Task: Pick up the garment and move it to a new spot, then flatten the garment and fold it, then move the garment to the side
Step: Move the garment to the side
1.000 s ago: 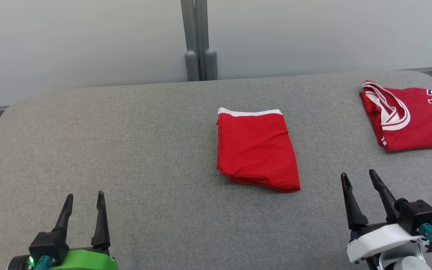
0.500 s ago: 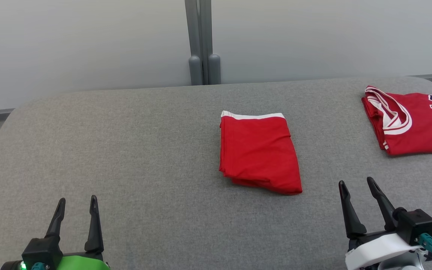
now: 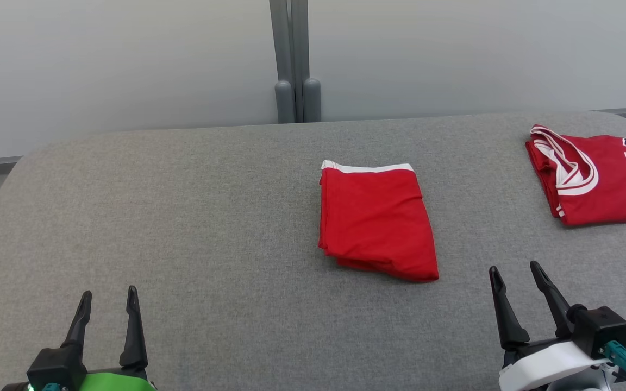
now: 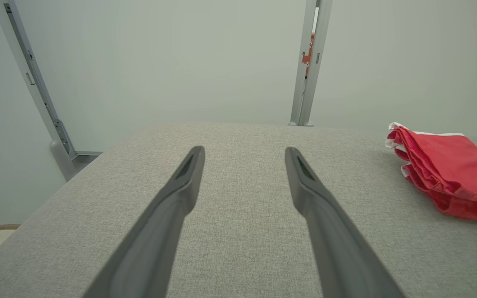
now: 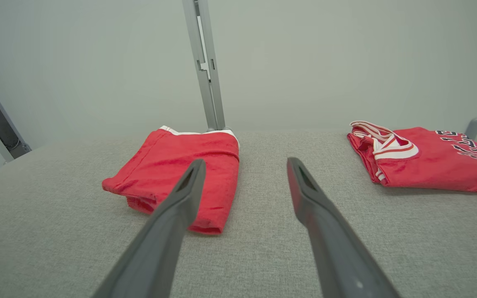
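Note:
A red garment (image 3: 375,220) with a white band lies folded in a neat rectangle at the middle of the grey cloth table (image 3: 182,217). It appears at the right edge of the left wrist view (image 4: 445,178) and left of centre in the right wrist view (image 5: 180,174). My left gripper (image 3: 107,296) stands open at the lower left, far from the garment, with nothing between its fingers (image 4: 180,194). My right gripper (image 3: 514,270) is open at the lower right, short of the garment's near right corner, holding nothing.
A folded red jersey (image 3: 595,179) with white trim and dark lettering lies at the table's far right, also in the right wrist view (image 5: 429,159). Pale wall panels and a grey post (image 3: 294,60) stand behind the table. Bare grey cloth stretches to the garment's left.
Both grippers have drawn back toward the near edge of the table, staying open. The camera has shifted slightly, so the whole scene sits a little lower.

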You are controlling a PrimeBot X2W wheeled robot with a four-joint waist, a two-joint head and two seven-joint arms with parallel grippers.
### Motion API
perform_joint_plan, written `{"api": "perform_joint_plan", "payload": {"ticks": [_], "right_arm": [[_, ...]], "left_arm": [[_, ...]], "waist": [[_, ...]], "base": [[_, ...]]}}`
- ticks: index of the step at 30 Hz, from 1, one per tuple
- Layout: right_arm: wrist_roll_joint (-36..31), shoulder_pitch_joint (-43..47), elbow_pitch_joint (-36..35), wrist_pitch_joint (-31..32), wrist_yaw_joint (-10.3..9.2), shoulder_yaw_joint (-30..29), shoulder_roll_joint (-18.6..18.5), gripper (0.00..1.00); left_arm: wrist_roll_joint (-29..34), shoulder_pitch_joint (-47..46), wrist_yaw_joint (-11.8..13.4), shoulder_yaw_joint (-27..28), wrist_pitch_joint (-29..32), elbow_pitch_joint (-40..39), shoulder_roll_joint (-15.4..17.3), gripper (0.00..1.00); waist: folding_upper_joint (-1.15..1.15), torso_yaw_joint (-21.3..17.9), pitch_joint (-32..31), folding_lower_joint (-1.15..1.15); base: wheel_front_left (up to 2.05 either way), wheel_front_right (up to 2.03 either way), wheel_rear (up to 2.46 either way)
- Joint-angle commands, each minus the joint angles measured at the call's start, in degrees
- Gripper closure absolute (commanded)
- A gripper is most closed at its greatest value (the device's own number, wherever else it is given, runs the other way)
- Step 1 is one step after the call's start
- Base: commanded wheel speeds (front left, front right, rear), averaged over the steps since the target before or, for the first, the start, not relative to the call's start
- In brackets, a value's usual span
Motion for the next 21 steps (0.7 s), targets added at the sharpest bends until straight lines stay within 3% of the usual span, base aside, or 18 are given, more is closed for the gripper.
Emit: {"api": "perform_joint_plan", "payload": {"ticks": [1,21], "right_arm": [[-0.1,0.1,0.2,-0.1,-0.08,0.0,-0.2,0.0],[-0.2,0.0,0.4,-0.1,-0.07,-0.2,-0.3,0.0]], "left_arm": [[-0.5,0.4,-0.1,0.3,0.0,0.0,0.0,0.0],[0.0,0.1,-0.2,0.5,0.0,0.1,-0.1,0.0]], "waist": [[0.0,0.0,0.0,0.0],[0.0,-0.1,0.3,0.0]], "base": [[0.0,0.0,0.0],[0.0,0.0,0.0]]}}
